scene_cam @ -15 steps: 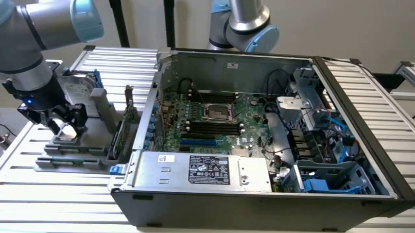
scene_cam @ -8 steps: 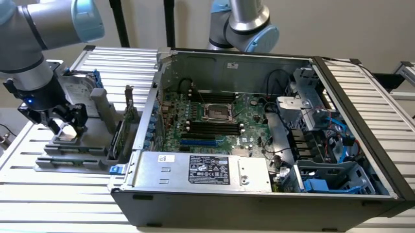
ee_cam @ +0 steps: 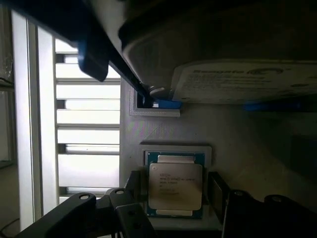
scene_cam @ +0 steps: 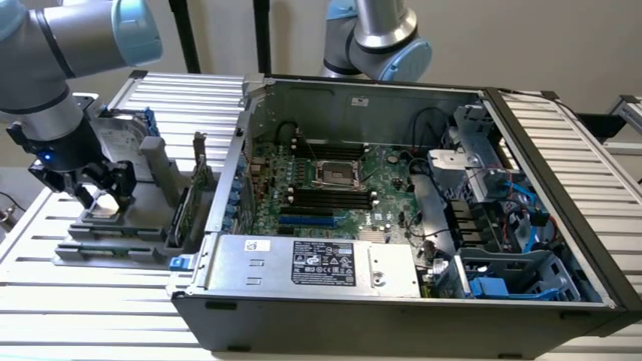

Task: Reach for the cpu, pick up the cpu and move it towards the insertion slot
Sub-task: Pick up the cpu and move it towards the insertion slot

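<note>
Slatted white desk, with an open computer case on it and a grey parts holder at 9 o'clock of the case in the exterior view. My gripper hangs low over that holder with its fingers spread, one on each side of the cpu. The cpu lies flat in a square recess of the holder, label up. Step as I judge it: end of reach, grasp not yet made. I can't tell if the pads touch the chip edges. A grasp here calls for even closing on two opposite edges, then a level lift clear of the recess rim. The insertion slot sits on the board inside the case, well apart, at about 3 o'clock from my gripper in the exterior view. An upright hard drive stands just behind the chip. My fingertips are cut off in the wrist view, and the slot's inside is too small to read in the exterior view.
</note>
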`<state>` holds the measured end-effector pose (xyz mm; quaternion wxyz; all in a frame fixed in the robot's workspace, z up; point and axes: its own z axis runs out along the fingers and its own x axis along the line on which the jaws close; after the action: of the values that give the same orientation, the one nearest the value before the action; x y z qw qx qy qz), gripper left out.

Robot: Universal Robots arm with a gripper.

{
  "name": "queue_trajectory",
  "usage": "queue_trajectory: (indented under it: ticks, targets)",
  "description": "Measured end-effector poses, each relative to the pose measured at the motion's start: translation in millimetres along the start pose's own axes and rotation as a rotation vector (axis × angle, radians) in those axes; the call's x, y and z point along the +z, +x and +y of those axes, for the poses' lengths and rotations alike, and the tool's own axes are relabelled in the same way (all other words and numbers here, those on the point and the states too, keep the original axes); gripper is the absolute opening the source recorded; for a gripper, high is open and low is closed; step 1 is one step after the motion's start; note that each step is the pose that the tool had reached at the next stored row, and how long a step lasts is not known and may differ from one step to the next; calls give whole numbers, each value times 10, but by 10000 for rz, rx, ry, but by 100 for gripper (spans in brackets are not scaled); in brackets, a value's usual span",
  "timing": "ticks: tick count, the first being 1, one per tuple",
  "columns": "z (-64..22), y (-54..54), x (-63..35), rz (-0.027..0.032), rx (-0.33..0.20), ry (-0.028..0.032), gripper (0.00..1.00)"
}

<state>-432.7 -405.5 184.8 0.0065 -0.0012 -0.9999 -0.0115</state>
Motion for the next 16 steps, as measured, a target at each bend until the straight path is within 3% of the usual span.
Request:
queue_trajectory:
  ticks: [4, 5, 16]
  targets:
    - [0, 0, 1, -1, 0, -1, 63]
    - [0, 0, 1, 0, 0, 0, 56]
    - [1, 0, -73, 47, 1, 0, 55]
